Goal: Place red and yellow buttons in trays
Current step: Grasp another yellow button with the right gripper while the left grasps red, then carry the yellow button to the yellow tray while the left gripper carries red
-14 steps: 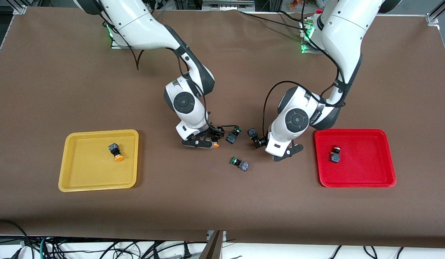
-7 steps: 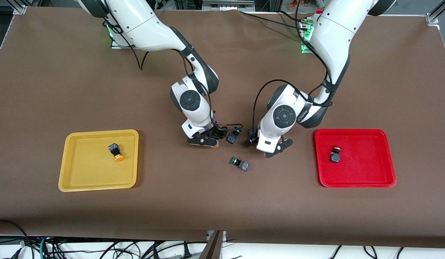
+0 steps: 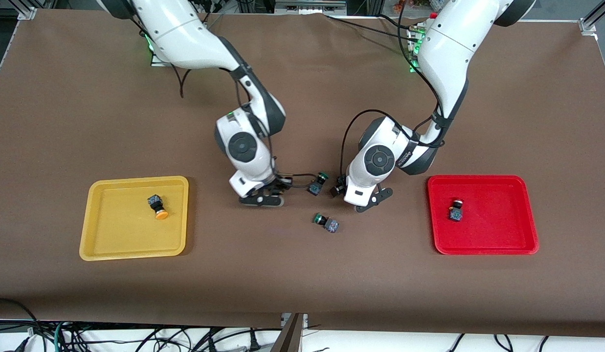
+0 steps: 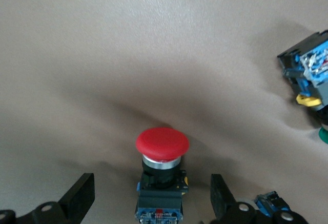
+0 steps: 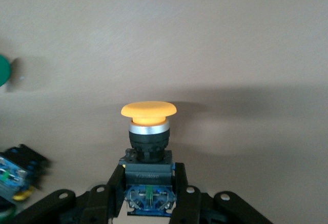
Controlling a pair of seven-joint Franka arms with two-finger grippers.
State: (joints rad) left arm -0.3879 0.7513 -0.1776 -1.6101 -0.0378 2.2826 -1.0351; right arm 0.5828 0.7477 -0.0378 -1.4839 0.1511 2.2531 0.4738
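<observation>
Since a second ago my right gripper (image 3: 263, 199) has carried its yellow-capped button (image 5: 148, 131) away from the loose switches, toward the yellow tray (image 3: 94, 240), and my left gripper (image 3: 353, 198) has slid in over the spot where the red-capped button (image 4: 162, 168) sits. My right fingers (image 5: 113, 188) are clamped on that button's dark body, the orange-yellow cap pointing out past the tips, just above the cloth. My left fingers (image 4: 78, 201) stand spread, one on each side of the red-capped button without touching it; it rests on the table between them. One green-capped switch (image 3: 317, 184) lies between my two grippers, and a second green-capped switch (image 3: 326, 222) lies nearer the front camera than both. Out past my right gripper, the yellow tray holds a second yellow button (image 3: 157, 206). Out past my left gripper, the red tray (image 3: 527, 244) holds a second red button (image 3: 456, 209). All of this sits on a brown cloth (image 3: 302, 278) that covers the table. Along the table's near edge, black cables (image 3: 136, 337) hang in tangles, and green lights glow at both arm bases.
</observation>
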